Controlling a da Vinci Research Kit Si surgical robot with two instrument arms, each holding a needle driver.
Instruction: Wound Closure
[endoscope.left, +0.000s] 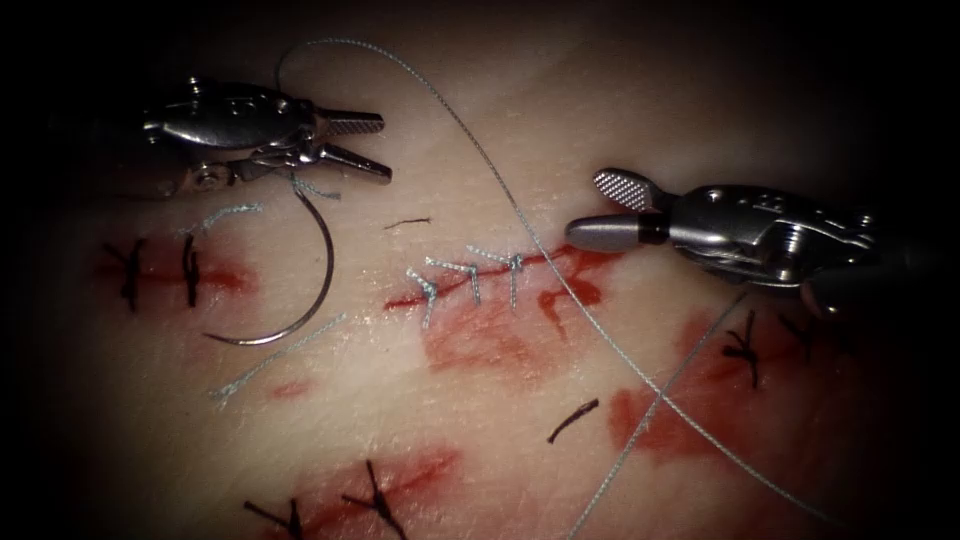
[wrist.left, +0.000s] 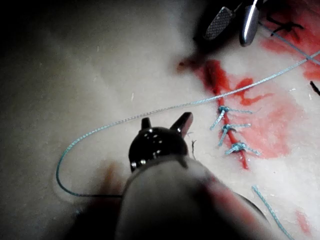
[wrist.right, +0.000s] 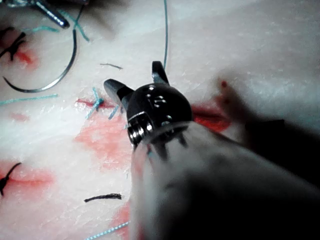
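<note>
needle (endoscope.left: 300, 300) lies left of cut (endoscope.left: 480, 280), both tools (endoscope.left: 365, 145) (endoscope.left: 605, 210) empty.

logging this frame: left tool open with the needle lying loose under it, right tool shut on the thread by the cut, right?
One thing is wrong. In the endoscope view the right tool has its jaws open and holds nothing; the thread passes beside it. The rest stands: the left tool is open, the needle loose on the tissue.

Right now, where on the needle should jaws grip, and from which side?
Probably the mid-curve, from above: the needle lies flat on the tissue left of the cut, not in it. Left tool and right tool, jaws open, hold nothing.
</note>
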